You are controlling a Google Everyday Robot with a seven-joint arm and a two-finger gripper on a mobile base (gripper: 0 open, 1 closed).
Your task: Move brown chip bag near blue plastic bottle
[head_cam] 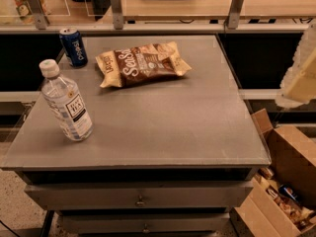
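The chip bag (143, 63) has large white lettering across its brown middle that reads "Sea Sal". The end of the word is lost in a crinkle. The smaller print under it, and a word running up the cream left end, are too small to read. The bottle (66, 102) has a white label with dark text, of which "TEA" is legible. The blue can (73, 46) shows "pepsi" running along its side. The gripper (298, 78), at the right edge beyond the table (197, 132), has no readable writing.
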